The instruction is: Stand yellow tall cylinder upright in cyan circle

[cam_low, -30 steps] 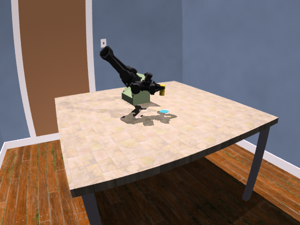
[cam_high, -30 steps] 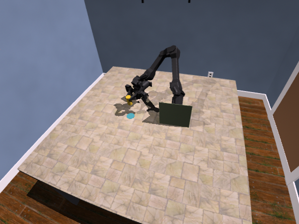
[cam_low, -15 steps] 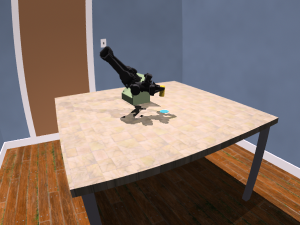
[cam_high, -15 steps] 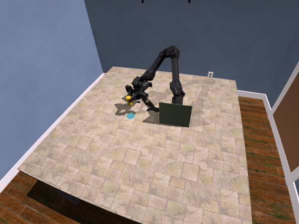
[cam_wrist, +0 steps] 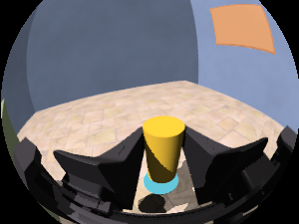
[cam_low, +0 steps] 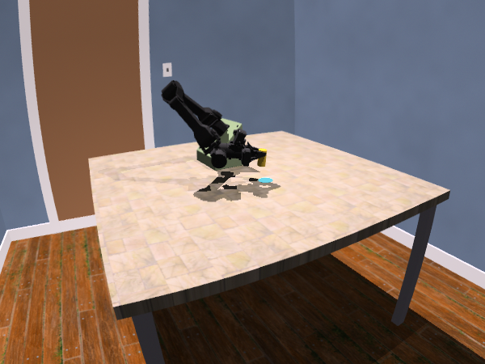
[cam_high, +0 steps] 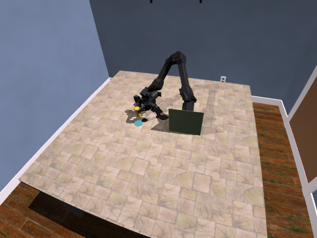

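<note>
My gripper [cam_high: 139, 110] is shut on the yellow tall cylinder [cam_high: 137, 111]. The cylinder is upright and held above the table top. It also shows in the exterior view [cam_low: 262, 157] and between my two black fingers in the wrist view [cam_wrist: 162, 148]. The cyan circle [cam_high: 138, 123] is a flat disc on the table, just below and in front of the cylinder. It shows in the exterior view [cam_low: 265, 180] and, partly hidden behind the cylinder's lower end, in the wrist view [cam_wrist: 159, 184]. The cylinder's base is clear of the table.
A dark green upright box [cam_high: 185, 121] stands on the table right of my gripper, in front of the arm's base [cam_high: 188, 100]. It shows pale green in the exterior view [cam_low: 220, 146].
</note>
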Controlling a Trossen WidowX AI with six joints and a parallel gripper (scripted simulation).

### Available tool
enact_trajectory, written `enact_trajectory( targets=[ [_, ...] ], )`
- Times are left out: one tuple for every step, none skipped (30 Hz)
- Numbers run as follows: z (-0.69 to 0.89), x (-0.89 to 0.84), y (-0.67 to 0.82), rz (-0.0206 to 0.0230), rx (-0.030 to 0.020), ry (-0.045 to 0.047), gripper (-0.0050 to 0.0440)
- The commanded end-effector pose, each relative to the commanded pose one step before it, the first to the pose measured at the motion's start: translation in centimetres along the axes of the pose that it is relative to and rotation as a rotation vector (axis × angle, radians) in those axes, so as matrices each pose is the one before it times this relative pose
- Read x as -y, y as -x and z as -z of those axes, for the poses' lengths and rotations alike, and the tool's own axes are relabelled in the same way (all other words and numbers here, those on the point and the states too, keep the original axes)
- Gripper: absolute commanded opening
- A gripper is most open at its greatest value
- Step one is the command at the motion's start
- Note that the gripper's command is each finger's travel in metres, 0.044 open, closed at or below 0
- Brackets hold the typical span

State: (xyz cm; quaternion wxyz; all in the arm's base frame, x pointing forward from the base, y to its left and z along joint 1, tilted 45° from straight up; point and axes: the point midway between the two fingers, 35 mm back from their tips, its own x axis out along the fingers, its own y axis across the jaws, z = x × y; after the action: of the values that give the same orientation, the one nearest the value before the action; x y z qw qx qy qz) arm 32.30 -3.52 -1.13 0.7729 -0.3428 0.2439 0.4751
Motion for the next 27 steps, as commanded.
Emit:
enact_trajectory(
  targets=[
    [1.252, 0.093, -0.204, 0.00127, 0.0064, 0.00285, 0.0105],
    [0.326, -0.015, -0.03, 0.00014, 0.00037, 0.00039, 0.0105],
    [0.326, -0.019, -0.03, 0.00018, 0.00041, 0.00038, 0.0105],
    [0.325, -0.023, -0.03, 0.00021, 0.00046, 0.00037, 0.0105],
    [0.325, -0.027, -0.029, 0.00025, 0.0005, 0.00037, 0.0105],
    [0.307, -0.029, -0.027, 0.00027, 0.00051, 0.00034, 0.0105],
    [0.258, -0.027, -0.023, 0.00026, 0.00046, 0.00029, 0.0105],
    [0.201, -0.02, -0.021, 0.00023, 0.00055, 0.00117, 0.0105],
    [0.192, -0.016, -0.029, 0.00027, 0.00095, 0.00333, 0.0105],
    [0.178, -0.016, -0.027, 0.00027, 0.00089, 0.00309, 0.0105],
    [0.139, -0.014, -0.021, 0.00023, 0.0007, 0.00241, 0.0105],
    [0.099, -0.011, -0.015, 0.00017, 0.0005, 0.00172, 0.0105],
    [0.0, 0.0, 0.0, 0.0, 0.0, 0.0, 0.0105],
    [0.0, 0.0, 0.0, 0.0, 0.0, 0.0, 0.0105],
    [0.06, -0.007, -0.009, 0.0001, 0.0003, 0.00103, 0.0105],
    [0.02, -0.002, -0.003, 0.00004, 0.0001, 0.00034, 0.0105],
    [0.019, 0.002, -0.017, -0.00002, -0.00007, -0.00006, 0.0105],
    [0.056, 0.005, -0.052, -0.00005, -0.00022, -0.00017, 0.0105],
    [0.094, 0.008, -0.087, -0.00008, -0.00037, -0.00029, 0.0105],
    [0.118, 0.01, -0.109, -0.0001, -0.00047, -0.00036, 0.0105],
    [0.118, 0.009, -0.11, -0.0001, -0.00047, -0.00036, 0.0105],
    [0.118, 0.008, -0.11, -0.0001, -0.00047, -0.00036, 0.0105],
    [0.118, 0.007, -0.11, -0.0001, -0.00047, -0.00036, 0.0105],
    [0.118, 0.006, -0.111, -0.0001, -0.00047, -0.00036, 0.0105],
    [0.117, 0.005, -0.111, -0.0001, -0.00046, -0.00036, 0.0105],
    [0.117, 0.005, -0.111, -0.0001, -0.00046, -0.00036, 0.0105],
    [0.117, 0.004, -0.111, -0.0001, -0.00046, -0.00036, 0.0105]
  ],
)
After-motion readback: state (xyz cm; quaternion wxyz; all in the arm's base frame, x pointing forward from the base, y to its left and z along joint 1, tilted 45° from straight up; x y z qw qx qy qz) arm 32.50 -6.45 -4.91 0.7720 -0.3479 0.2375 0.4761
